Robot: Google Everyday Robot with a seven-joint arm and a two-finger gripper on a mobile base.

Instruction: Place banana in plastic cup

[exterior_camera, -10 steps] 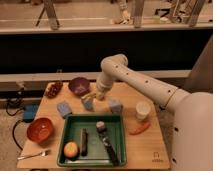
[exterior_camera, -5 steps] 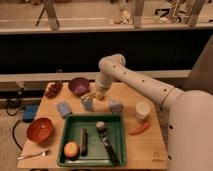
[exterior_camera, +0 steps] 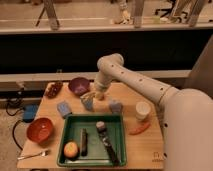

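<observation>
My gripper [exterior_camera: 98, 95] hangs at the back middle of the wooden table [exterior_camera: 150, 145], on the end of the white arm that reaches in from the right. It is shut on the small pale-yellow banana [exterior_camera: 88, 95], which sticks out to its left. The banana is just above the rim of a small bluish plastic cup [exterior_camera: 89, 104] that stands upright behind the green tray. A second bluish cup [exterior_camera: 116, 106] stands to the right of it.
A green tray [exterior_camera: 118, 120] at the front holds a round yellow-orange fruit [exterior_camera: 71, 149] and dark utensils. Also here are a white cup [exterior_camera: 142, 111], an orange carrot-like piece [exterior_camera: 139, 129], a purple bowl [exterior_camera: 79, 85], a red bowl [exterior_camera: 40, 129], a blue sponge [exterior_camera: 64, 109] and a fork [exterior_camera: 32, 155].
The arm has shifted slightly, and the gripper with the banana stays just over the bluish cup. Nothing else has moved.
</observation>
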